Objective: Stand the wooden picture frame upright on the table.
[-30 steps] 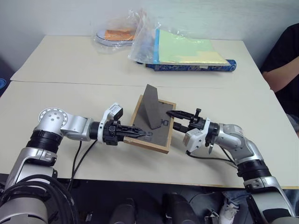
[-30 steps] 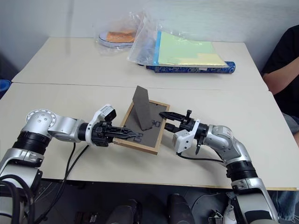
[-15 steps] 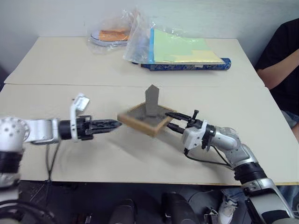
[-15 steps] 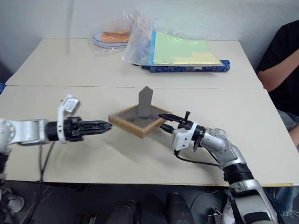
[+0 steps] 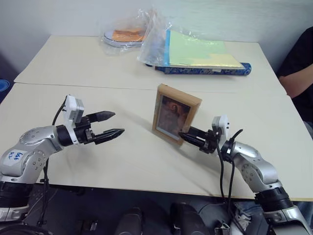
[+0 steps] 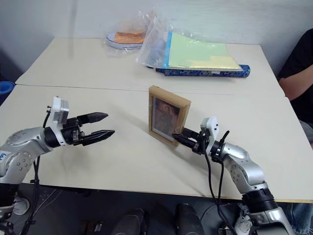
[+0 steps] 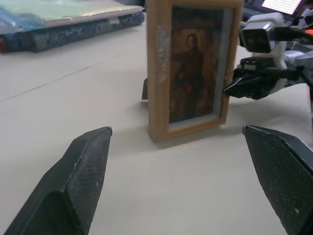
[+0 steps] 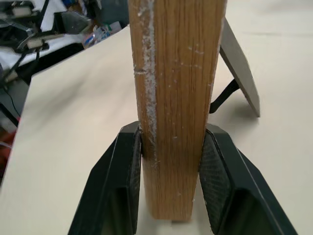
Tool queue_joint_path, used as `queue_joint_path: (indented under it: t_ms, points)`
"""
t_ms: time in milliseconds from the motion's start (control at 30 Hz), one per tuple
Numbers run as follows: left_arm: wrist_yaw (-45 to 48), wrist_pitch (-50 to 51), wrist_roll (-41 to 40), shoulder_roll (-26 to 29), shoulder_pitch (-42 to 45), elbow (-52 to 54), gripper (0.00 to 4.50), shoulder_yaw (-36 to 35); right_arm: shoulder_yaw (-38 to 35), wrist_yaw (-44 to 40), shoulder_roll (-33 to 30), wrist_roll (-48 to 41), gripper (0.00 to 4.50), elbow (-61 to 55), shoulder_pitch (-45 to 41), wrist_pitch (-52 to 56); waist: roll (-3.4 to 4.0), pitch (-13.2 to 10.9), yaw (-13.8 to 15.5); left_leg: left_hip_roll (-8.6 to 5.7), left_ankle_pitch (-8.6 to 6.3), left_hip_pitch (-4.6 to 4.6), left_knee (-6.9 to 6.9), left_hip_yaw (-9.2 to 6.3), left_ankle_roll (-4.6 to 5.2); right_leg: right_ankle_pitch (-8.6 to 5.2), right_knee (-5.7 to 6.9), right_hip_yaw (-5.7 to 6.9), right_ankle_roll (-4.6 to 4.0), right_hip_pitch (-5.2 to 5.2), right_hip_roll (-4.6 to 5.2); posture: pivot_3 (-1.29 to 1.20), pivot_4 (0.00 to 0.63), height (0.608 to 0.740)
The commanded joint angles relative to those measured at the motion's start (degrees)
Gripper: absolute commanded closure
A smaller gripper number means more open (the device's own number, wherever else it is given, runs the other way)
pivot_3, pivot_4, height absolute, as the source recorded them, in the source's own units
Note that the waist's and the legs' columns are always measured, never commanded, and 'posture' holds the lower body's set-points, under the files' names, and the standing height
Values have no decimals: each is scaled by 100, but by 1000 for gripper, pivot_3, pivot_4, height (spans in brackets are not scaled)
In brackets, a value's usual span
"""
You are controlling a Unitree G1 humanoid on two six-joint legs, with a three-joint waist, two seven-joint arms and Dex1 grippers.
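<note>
Hovering over the near slab of the table (image 5: 146, 166), the left hand (image 5: 110, 125) has its 2 black fingers spread wide with nothing between them, pointing toward the wooden picture frame (image 5: 175, 119), which lies well apart to its right with bare tabletop in between. At centre, the frame stands upright on its short lower edge, long axis vertical, brownish picture facing the robot, just on the near side of the seam between the 2 slabs; the right wrist view shows its grey stand (image 8: 239, 73) angled out behind it and down to the table. To the right, the right hand (image 5: 190, 138) is by far the nearer: it pinches the frame's lower right side rail, 1 finger on the front face and 1 on the back. Any release, I judge, turns on that grip, and pulling straight back along the fingers, away from the rail, looks least likely to tip the frame. Open table surrounds the frame, the bagged green-yellow folders (image 5: 198, 51) lie well behind on the far slab, and a person's arm (image 5: 299, 78) sits at the far right edge
</note>
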State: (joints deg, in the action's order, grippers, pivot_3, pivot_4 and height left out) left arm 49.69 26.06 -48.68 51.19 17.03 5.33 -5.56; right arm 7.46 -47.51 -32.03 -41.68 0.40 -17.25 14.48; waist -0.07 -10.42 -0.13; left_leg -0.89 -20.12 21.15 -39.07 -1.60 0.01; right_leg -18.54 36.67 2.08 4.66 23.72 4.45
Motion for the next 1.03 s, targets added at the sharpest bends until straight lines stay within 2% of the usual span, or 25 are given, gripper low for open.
queue_joint_path:
  t_ms: [33, 167, 367, 400, 467, 633, 667, 867, 1033]
  points:
    - [266, -240, 321, -158, -34, 185, 0, -144, -160, 59, 79, -7, 3266, 34, 176, 676, 1, 0, -18, 0, 0, -5, 0, 2, 0, 0, 9, -2, 0, 0, -1, 0, 150, 740]
    - [342, -192, 495, -273, 30, 170, 0, -184, -134, 74, 152, 343, 3272, 129, 246, 703, -7, 5, -3, -1, 0, -9, 0, 1, 0, 0, 11, -2, 0, -3, -2, 0, 150, 740]
    - [420, -217, 823, -402, 116, 82, 0, -194, -408, 181, 330, 201, 3272, -135, 209, 1110, -12, 9, -20, -1, 0, -19, -1, 2, 0, 0, 17, -5, 0, -8, -3, 0, 150, 740]
    - [446, -228, 866, -420, 121, 55, 0, -203, -434, 146, 324, 231, 2542, -198, 217, 1096, -12, 9, -14, 0, 1, -19, -1, 2, -1, 0, 18, -4, 0, -7, -3, 0, 150, 740]
    - [530, -351, 1048, -422, 102, -77, 0, -225, -617, 95, 307, 233, 1997, -391, 287, 1013, -12, 9, -3, -1, 0, -13, -1, 1, -1, 0, 17, -3, 0, -5, -3, 0, 150, 740]
    - [823, -851, 1571, -371, -193, -473, 0, -272, -946, -334, -40, 413, 227, -885, 669, 659, -11, 8, 7, -5, -1, -2, 0, 1, 2, 1, 17, -1, 1, 0, -1, 0, 150, 740]
    - [889, -1006, 1685, -357, -298, -547, 0, -298, -1036, -453, -164, 441, 41, -989, 801, 588, -11, 8, 9, -5, -2, -2, 0, 1, 3, 1, 15, -1, 1, 0, -1, 0, 150, 740]
    - [1062, -2111, 2441, -188, -1073, -934, 0, -570, -1573, -1485, -943, 1626, 41, -777, 1776, -1701, -11, 8, 17, -5, -4, -3, 3, 1, 8, 1, -3, 1, 2, -4, -2, 0, 150, 740]
    - [1023, -2498, 2625, -134, -1600, -1018, 0, -938, -1977, -1816, -1111, 2036, 41, -117, 2156, -3128, -12, 8, 4, -3, -6, -15, 5, 3, 10, 1, -3, -1, 2, -13, -2, 0, 150, 740]
